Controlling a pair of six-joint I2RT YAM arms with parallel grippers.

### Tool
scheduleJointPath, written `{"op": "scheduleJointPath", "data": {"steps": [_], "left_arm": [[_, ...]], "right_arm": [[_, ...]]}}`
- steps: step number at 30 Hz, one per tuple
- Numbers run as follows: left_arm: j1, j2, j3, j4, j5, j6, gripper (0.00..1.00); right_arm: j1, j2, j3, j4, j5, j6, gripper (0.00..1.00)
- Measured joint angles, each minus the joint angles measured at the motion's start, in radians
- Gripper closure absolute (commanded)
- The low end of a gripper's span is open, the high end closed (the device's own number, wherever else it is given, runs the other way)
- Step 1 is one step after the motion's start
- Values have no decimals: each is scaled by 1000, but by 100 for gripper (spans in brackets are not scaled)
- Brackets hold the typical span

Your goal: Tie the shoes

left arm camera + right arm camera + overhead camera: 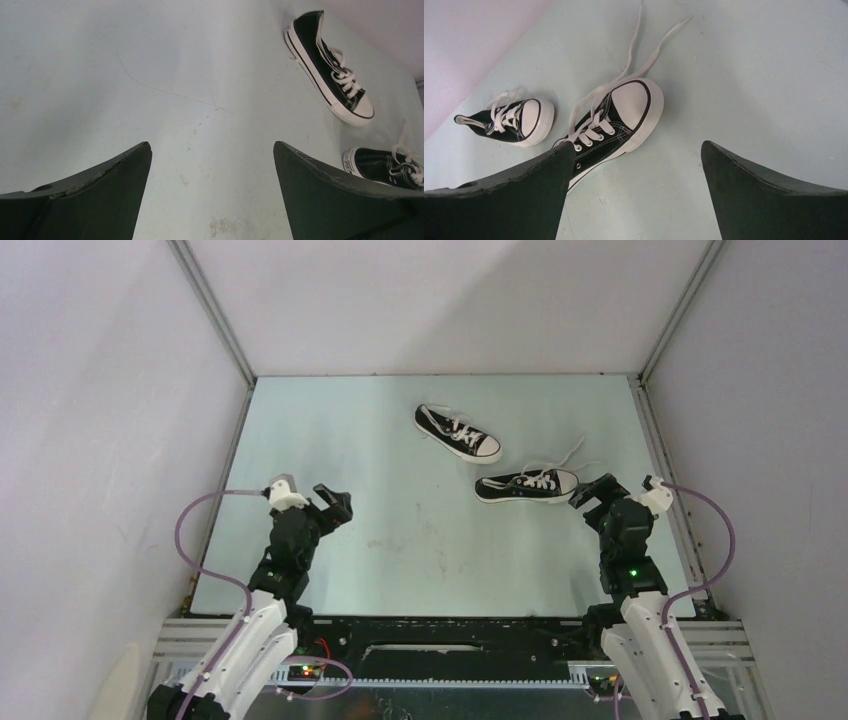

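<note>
- Far shoe (pixel 458 432) sat on counter (pixel 400 550) at 12 o'clock of centre, toe pointed to 4 o'clock.
- Near shoe (pixel 527 485) sat at 5 o'clock of far shoe, apart from it, toe pointed to 3 o'clock.
- Near shoe's laces (pixel 565 455) lay loose, ends trailing toward 1 o'clock.
- Right tool (pixel 597 490) was released, fingers spread, gripping nothing, just beside near shoe's toe at 4 o'clock.
- Left tool (pixel 335 502) was released and empty, at 9 o'clock side of counter, well apart from both shoes.
</note>
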Motion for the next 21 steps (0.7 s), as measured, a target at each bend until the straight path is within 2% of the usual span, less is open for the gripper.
{"op": "scheduleJointPath", "data": {"steps": [13, 17, 21], "left_arm": [[-8, 79, 0, 145, 200, 35, 0], [-62, 152, 5, 204, 233, 43, 0], [-174, 287, 92, 188, 240, 58, 0]], "right_arm": [[-4, 74, 0, 41, -76, -31, 1], [-7, 160, 3, 90, -146, -76, 2], [-24, 265, 24, 116, -212, -103, 2]]}}
